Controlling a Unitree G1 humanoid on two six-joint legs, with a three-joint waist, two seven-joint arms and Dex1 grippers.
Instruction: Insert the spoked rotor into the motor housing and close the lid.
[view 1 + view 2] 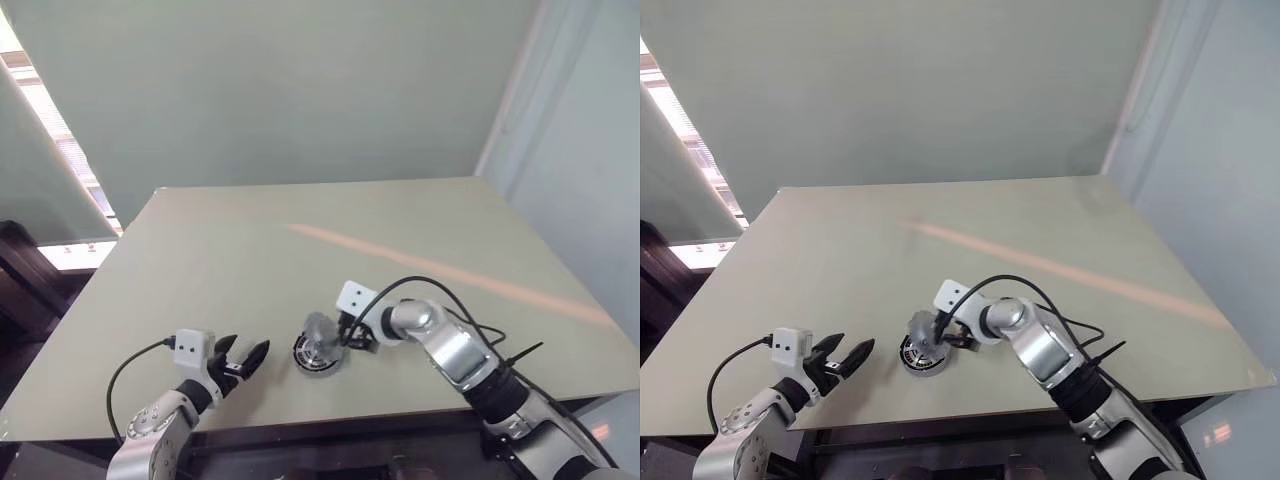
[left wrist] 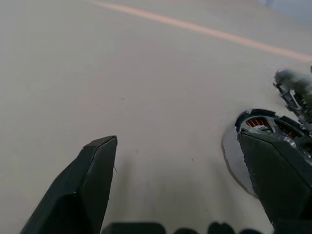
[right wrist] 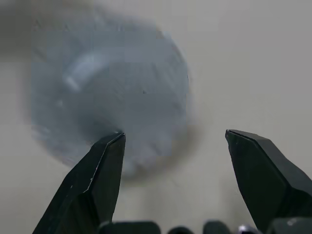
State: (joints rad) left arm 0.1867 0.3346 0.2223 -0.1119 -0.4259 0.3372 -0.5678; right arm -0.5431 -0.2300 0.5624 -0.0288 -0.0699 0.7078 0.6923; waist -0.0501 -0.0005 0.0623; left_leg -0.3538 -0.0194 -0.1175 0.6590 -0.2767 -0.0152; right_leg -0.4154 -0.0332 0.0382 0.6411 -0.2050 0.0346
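The motor housing (image 1: 314,360) lies flat near the table's front edge, and its copper windings (image 2: 263,124) show inside a dark rim. A silvery round piece, blurred, which I take for the lid, stands tilted right above the housing. My right gripper (image 1: 345,336) is close beside it on the right. In the right wrist view that gripper (image 3: 173,134) is open, with the lid (image 3: 107,97) just past one fingertip and nothing between the fingers. My left gripper (image 1: 240,360) is open and empty, a short way left of the housing.
The pale table (image 1: 300,240) stretches far back. A faint orange stripe (image 1: 450,275) crosses it diagonally. Black cables (image 1: 470,320) loop off my right arm. The table's front edge (image 1: 330,415) runs just below the housing.
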